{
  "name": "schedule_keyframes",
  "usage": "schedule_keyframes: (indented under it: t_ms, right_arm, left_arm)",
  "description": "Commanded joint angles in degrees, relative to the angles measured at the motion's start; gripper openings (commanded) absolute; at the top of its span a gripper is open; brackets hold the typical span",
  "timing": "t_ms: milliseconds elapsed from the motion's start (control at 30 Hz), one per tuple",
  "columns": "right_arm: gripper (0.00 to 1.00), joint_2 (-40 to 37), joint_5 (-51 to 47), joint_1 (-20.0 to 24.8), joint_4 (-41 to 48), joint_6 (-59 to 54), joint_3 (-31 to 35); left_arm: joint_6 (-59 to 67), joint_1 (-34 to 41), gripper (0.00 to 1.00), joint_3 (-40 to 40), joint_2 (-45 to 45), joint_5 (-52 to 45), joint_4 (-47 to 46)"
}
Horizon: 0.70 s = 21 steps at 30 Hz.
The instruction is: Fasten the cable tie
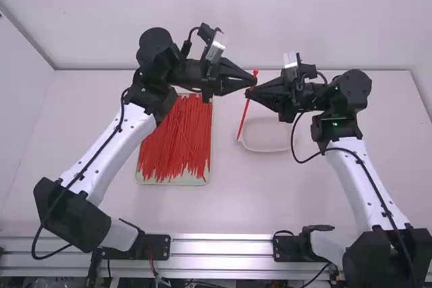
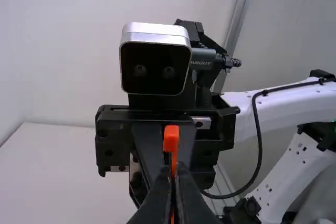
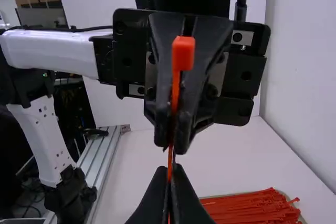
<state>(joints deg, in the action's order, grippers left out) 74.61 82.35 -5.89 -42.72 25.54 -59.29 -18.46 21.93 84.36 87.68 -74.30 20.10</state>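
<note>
Closest in, along the bottom edge: aluminium rail (image 1: pixel 216 242) carrying both arm bases. From the left base, up and away over the white tabletop (image 1: pixel 81 99), past a flat tray (image 1: pixel 206 179) heaped with spare red ties (image 1: pixel 177 136). Stock probably parked there for easy reach by the left arm, clear of the working spot.

Next along, left end effector (image 1: pixel 248 88), raised well above the tabletop and pointing toward the middle. Pinched fully shut on the cable tie (image 1: pixel 244 112); in its own wrist view, fingers (image 2: pixel 155 205) closed on the orange-red strap just under the square head (image 2: pixel 170 139).

Hanging nearly upright, head on top, tail slanting down toward the tabletop. Straight, not looped, tail not yet fed through the head, so fastening judged barely begun. Lifted off the tabletop probably to leave room for bending the tail round.

Immediately right, tip to tip with the first, right end effector (image 1: pixel 257 92), likewise clamped tight on the same strap, fingers (image 3: pixel 155 203) meeting with the red strip between them. Both grips close under the head, likely to hand it from the right gripper to the left. Likely needs one of them to let go and take the tail.

Beneath the tail, a pale shallow dish (image 1: pixel 266 148) on the tabletop.
</note>
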Motion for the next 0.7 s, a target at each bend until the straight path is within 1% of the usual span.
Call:
schedule_keyframes:
  t_ms: [0, 67, 133, 167, 267, 300, 333, 367, 500, 567, 667]
  right_arm:
    - [0.0, 0.07, 0.22, -0.15, -0.39, 0.13, -1.81]
    - [0.01, 0.07, 0.33, -0.15, -0.37, -0.02, -1.81]
    - [0.07, 0.07, 0.39, -0.17, -0.37, -0.02, -1.81]
    - [0.12, 0.07, 0.42, -0.17, -0.35, -0.02, -1.81]
    - [0.33, 0.07, 0.96, -0.17, -0.24, 0.0, -1.81]
    - [0.46, 0.07, 1.01, -0.17, 0.13, 0.0, -1.81]
    - [0.87, 0.07, 1.03, -0.17, 0.61, -0.02, -1.81]
    - [0.98, 0.07, 1.01, -0.15, 1.38, 0.0, -1.81]
    - [0.98, 0.07, 3.3, 1.11, 2.86, -0.17, -1.81]
    - [0.98, 0.07, 6.91, 1.9, 2.91, -3.85, -1.79]
    - [0.98, 0.07, 6.84, 2.1, 4.66, -5.88, -1.7]
  left_arm:
    - [-0.22, 0.7, 0.02, -0.04, -0.55, 0.46, 0.5]
    - [-0.48, 0.55, 0.02, -0.04, -0.55, 0.39, 1.42]
    - [-3.52, 0.13, 0.02, -0.04, -0.55, 1.86, 2.91]
    - [-4.44, 0.17, 0.02, -0.04, -0.55, 2.64, 3.04]
    - [-4.42, -0.28, 0.02, -0.04, -0.55, 5.18, 2.43]
    - [-4.17, -0.83, 0.02, -0.04, -0.55, 5.2, 2.25]
    - [-4.22, -1.16, 0.02, -0.04, -0.55, 5.18, 2.25]
    - [-4.42, -1.81, 0.02, -0.04, -0.55, 5.2, 2.32]
    - [-5.81, -4.0, 0.02, -0.04, -0.55, 8.63, 1.07]
    - [-6.32, -5.86, 0.02, -0.04, -0.55, 10.29, -0.17]
    - [-8.87, -8.26, 0.02, -0.04, -0.22, 10.88, -0.28]
